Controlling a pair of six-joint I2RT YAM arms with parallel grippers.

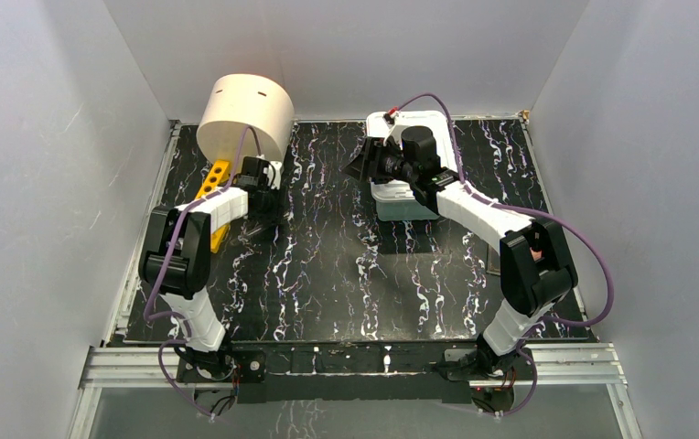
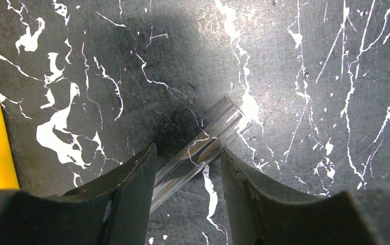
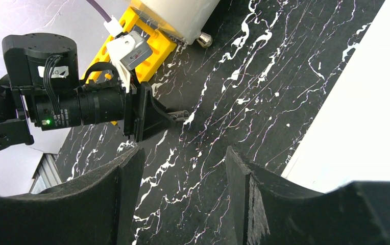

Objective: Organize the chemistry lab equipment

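Both hands gape open: left hand (image 2: 189, 153) straddles a clear glass tube (image 2: 211, 139) lying on the black marbled surface (image 2: 295, 61); right hand (image 3: 185, 155) hovers above that surface.

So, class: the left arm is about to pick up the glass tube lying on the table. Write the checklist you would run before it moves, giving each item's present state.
1. Clear glass tube lies between the left fingers: ok.
2. Left fingers shut on the tube: not ok, a gap shows beside the right-hand finger.
3. Yellow holed rack close to the left arm: ok.
4. Rack holes free: cannot tell; the big cream cylinder covers its far end.
5. Right fingers apart and empty: ok.
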